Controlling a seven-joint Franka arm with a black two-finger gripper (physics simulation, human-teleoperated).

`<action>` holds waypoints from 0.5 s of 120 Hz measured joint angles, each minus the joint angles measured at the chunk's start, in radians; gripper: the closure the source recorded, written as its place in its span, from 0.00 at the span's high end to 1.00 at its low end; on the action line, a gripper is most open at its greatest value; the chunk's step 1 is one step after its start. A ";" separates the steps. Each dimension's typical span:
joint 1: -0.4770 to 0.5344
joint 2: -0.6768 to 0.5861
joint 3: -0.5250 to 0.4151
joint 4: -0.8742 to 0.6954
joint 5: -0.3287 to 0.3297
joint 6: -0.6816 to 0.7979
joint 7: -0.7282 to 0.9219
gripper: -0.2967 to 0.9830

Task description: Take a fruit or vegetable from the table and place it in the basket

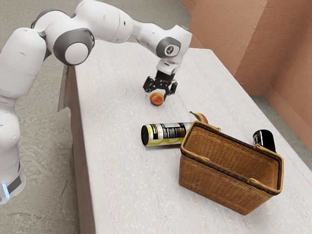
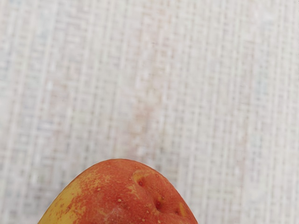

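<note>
Jaws spread wide at fruit (image 1: 156,99), upper centre | approach seemingly done | grip, lift, drop into basket (image 1: 219,181), lower right, remain

White jointed arm (image 1: 105,22): arched above the desk (image 1: 122,180); wrist (image 1: 171,49) bent downward; black jaws hung low over the desk, parted.

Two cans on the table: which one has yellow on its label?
The can lying on its side by the basket, toward the exterior view's left. The other, behind the basket, shows black and some white, no yellow.
</note>
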 joint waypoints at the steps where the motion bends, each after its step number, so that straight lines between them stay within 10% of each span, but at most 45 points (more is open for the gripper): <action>1: 0.000 0.000 0.000 0.000 0.000 0.000 0.000 0.77; 60: -0.003 -0.002 0.000 -0.019 -0.003 0.012 0.014 0.77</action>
